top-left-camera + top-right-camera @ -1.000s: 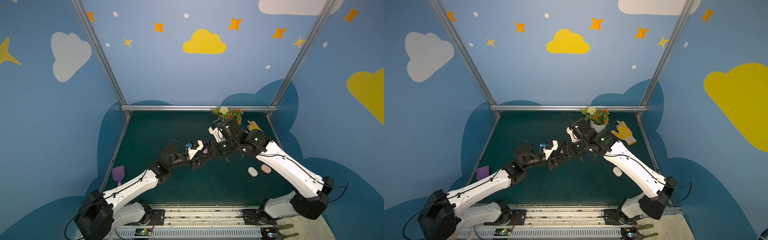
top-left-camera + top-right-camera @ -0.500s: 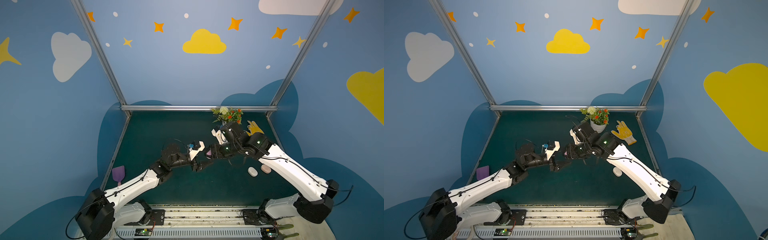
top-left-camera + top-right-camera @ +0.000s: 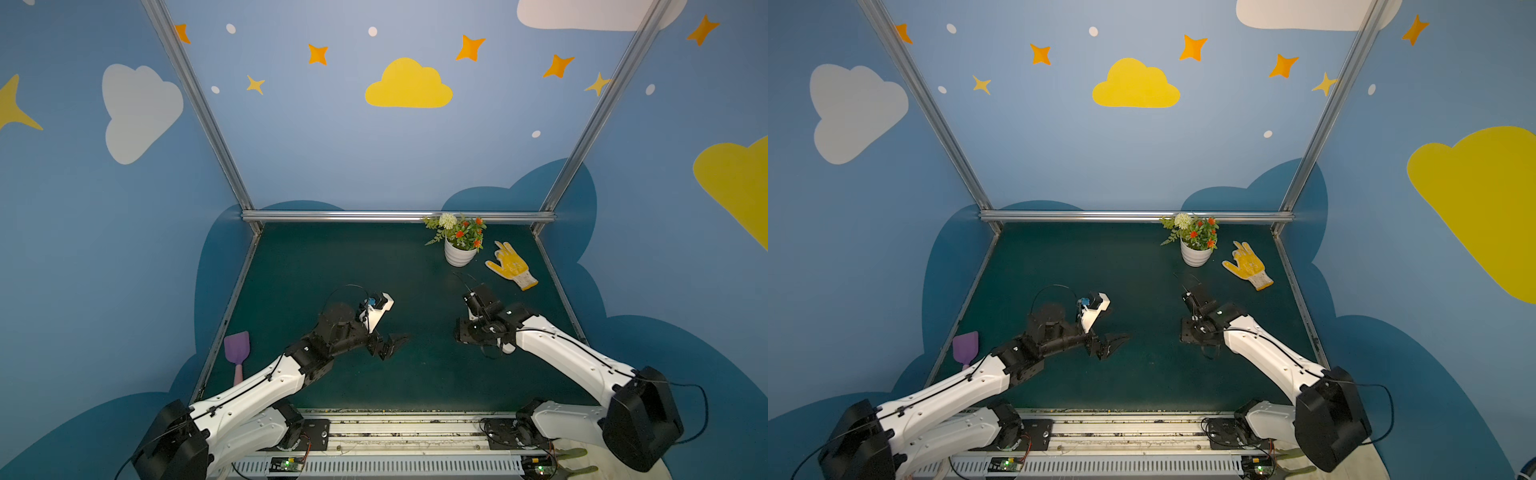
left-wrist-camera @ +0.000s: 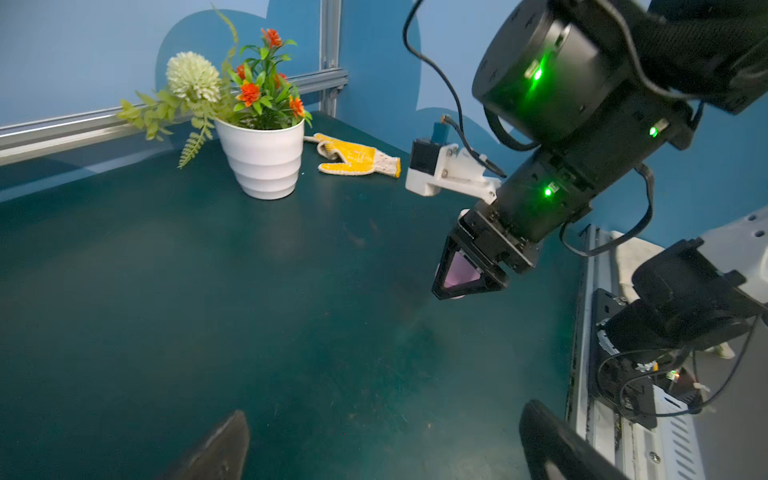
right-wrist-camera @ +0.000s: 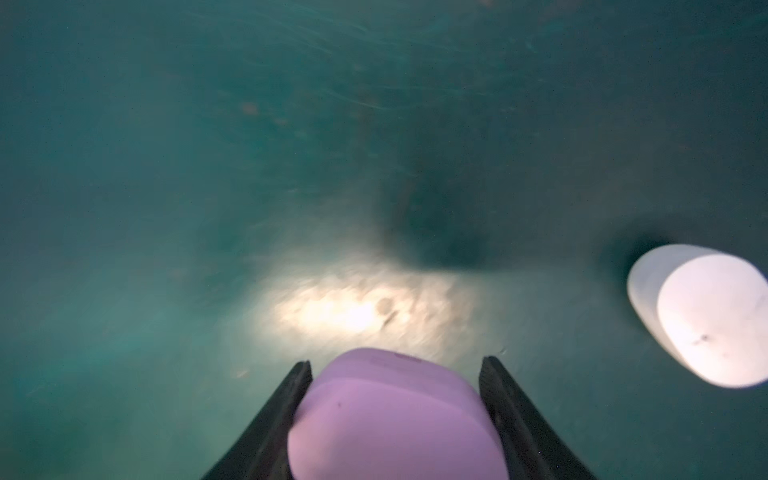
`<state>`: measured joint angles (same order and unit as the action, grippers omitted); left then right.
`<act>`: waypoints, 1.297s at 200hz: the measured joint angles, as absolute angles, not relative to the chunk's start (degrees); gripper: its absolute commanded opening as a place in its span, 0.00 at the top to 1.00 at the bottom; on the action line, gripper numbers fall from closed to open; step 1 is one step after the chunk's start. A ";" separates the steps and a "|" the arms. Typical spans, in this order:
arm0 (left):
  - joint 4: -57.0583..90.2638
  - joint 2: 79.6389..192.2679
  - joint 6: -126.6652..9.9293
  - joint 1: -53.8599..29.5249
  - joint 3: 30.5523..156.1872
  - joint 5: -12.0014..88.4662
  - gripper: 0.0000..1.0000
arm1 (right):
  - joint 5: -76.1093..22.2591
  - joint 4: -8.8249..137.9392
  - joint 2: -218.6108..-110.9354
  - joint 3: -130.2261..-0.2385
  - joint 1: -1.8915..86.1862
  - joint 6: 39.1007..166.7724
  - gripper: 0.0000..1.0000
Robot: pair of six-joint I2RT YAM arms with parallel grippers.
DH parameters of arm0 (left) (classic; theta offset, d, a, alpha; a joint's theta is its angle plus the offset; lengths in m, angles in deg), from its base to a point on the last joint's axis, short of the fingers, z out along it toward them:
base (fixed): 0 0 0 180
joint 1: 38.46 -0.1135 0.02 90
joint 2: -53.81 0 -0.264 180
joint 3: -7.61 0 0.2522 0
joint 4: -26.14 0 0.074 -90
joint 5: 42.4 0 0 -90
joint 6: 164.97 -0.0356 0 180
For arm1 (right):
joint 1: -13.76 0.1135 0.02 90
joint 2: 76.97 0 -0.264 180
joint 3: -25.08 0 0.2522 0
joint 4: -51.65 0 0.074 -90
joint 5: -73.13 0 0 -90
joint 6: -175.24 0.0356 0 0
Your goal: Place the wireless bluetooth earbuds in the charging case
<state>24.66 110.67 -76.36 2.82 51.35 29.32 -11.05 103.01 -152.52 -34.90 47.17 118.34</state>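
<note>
Smooth, shiny, soft
The lilac case [image 5: 395, 415] and white case [image 5: 706, 316] look like smooth plastic; the desk [image 4: 166, 291] is matt and scuffed; the pot [image 4: 262, 162] shiny; the glove [image 4: 357, 160] knitted cloth; the far bar [image 3: 395, 216] metal.

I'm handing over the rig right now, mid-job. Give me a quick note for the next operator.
Left gripper: jaws wide open, empty, above the mat.
Right gripper: jaws closed on the lilac case, low over the mat.
White case: on the mat beside the right gripper.
Done: cannot tell; no earbuds show in any view.
To do: set the lilac case down on the mat.
</note>
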 measured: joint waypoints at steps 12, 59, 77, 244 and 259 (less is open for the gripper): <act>24.04 110.21 -76.03 2.82 51.35 31.37 0.00 | -9.98 100.59 -154.75 -34.02 46.80 117.75 0.56; 21.46 109.29 -75.36 2.80 51.35 37.34 0.00 | -8.91 95.12 -159.06 -31.51 46.15 117.68 0.50; 21.42 108.97 -75.07 2.80 51.35 39.22 0.00 | -8.95 94.07 -159.97 -30.74 46.12 117.92 0.47; 22.58 108.73 -70.48 -22.77 44.35 62.87 0.00 | -3.53 87.25 -143.69 -29.87 34.41 103.10 0.04; 24.90 110.10 -70.48 -27.15 43.08 62.26 0.00 | -3.18 83.21 -142.84 -28.78 30.41 100.55 0.04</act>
<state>24.90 110.10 -70.48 -27.15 43.08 62.26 -3.18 83.21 -142.84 -28.78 30.41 100.55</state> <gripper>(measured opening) 0.997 0.960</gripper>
